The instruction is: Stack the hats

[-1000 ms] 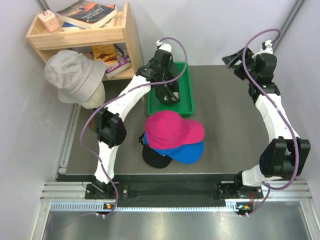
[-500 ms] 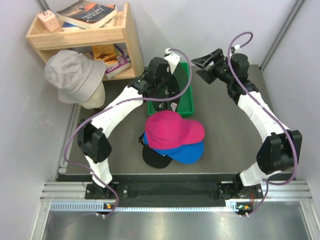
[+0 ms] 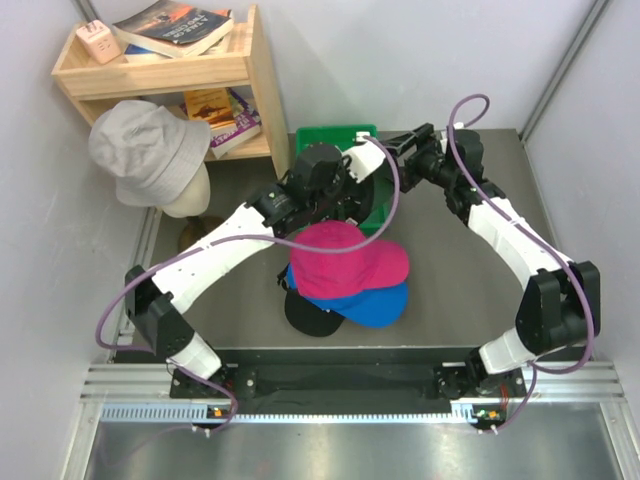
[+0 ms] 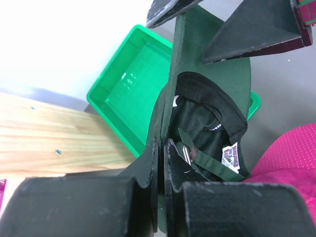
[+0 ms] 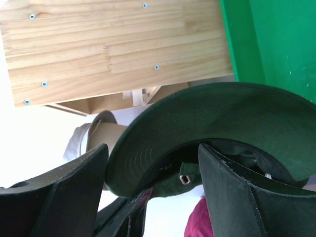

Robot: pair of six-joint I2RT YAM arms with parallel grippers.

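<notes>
My left gripper (image 3: 338,196) is shut on the back edge of the dark green cap (image 3: 372,192) and holds it up over the green tray's near end. In the left wrist view the jaws (image 4: 163,148) pinch the cap's rim (image 4: 210,89). My right gripper (image 3: 397,152) is open with its fingers on either side of the cap's brim (image 5: 212,118). The magenta cap (image 3: 345,258) tops a pile on the bright blue cap (image 3: 378,303) and the black cap (image 3: 308,316). The lavender and pink caps do not show.
The green tray (image 3: 330,135) stands at the back centre, also in the left wrist view (image 4: 126,84). A wooden shelf (image 3: 165,70) with books stands at the back left, with a grey bucket hat (image 3: 145,150) on a beige stand below it.
My left gripper has lifted the dark green cap out of the tray and moved it nearer, toward the pile. My right arm has swung left to the cap's brim.
</notes>
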